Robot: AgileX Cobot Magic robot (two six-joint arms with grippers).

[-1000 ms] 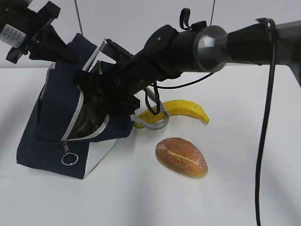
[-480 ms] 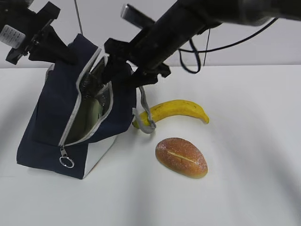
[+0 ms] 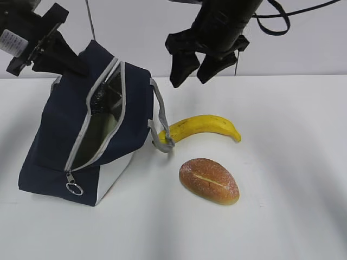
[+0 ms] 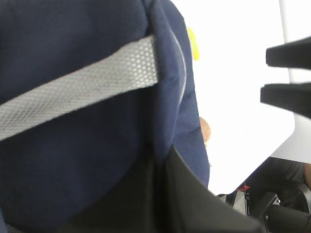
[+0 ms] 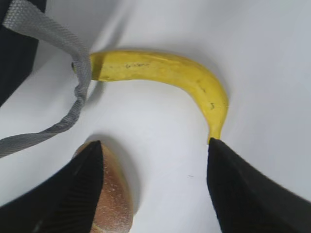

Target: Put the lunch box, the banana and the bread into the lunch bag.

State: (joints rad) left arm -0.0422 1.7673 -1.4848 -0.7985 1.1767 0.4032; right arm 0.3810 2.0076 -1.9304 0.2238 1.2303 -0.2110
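The navy lunch bag (image 3: 65, 130) leans tilted at the left, its zipper open. My left gripper (image 3: 72, 64) is shut on the fabric at the bag's upper back edge, and its view is filled by navy cloth and a grey handle strap (image 4: 82, 87). A pale greenish surface (image 3: 100, 132) shows inside the opening; I cannot tell whether it is the lunch box. The yellow banana (image 3: 203, 125) lies right of the bag, with the bread (image 3: 209, 180) in front of it. My right gripper (image 3: 190, 81) hangs open and empty above the banana (image 5: 165, 73), its left finger over the bread (image 5: 116, 199).
The bag's grey handle loop (image 3: 162, 127) droops over the banana's left end (image 5: 95, 65). A zipper ring pull (image 3: 74, 188) hangs at the bag's lower front. White tabletop (image 3: 282, 179) stretches to the right and front of the bread.
My right gripper has come out of the bag's opening, rising up and to the right until it is above the banana. The bag's flap has settled; the left gripper keeps its hold.
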